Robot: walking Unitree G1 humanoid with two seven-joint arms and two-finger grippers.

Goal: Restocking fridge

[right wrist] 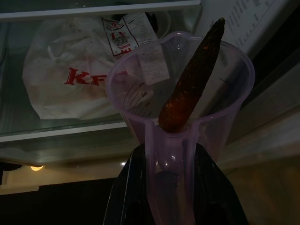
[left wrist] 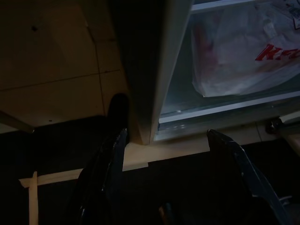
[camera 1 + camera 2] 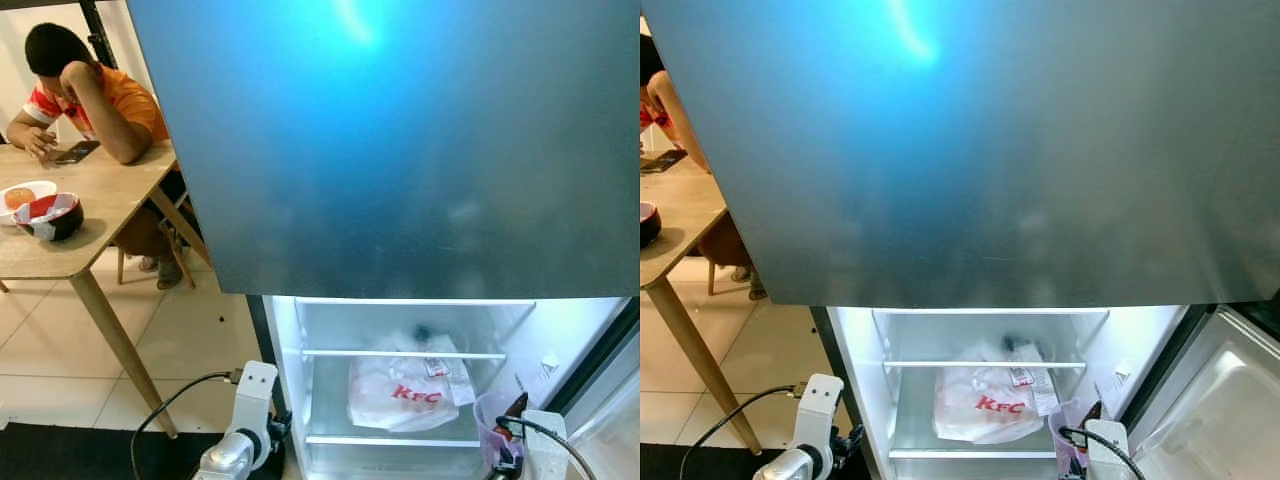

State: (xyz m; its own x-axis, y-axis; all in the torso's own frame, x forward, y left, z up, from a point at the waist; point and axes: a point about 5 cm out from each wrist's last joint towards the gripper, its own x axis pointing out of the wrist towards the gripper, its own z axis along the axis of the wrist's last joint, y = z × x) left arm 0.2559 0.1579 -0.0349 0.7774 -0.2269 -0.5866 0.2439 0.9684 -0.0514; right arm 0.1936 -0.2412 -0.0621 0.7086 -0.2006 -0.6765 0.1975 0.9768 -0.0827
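Right gripper (image 1: 174,187) clamps jug (image 1: 187,103) handle; left gripper (image 2: 173,164) spread wide, empty

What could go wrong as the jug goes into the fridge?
The carrot stands loose and tilted in the purple jug that the right gripper holds by its handle, so tipping may drop it. The KFC bag takes much of the lit shelf, leaving little room, and the jug could snag it.

A white KFC bag (image 3: 400,392) lies on the open fridge's (image 3: 400,150) shelf (image 3: 330,438).
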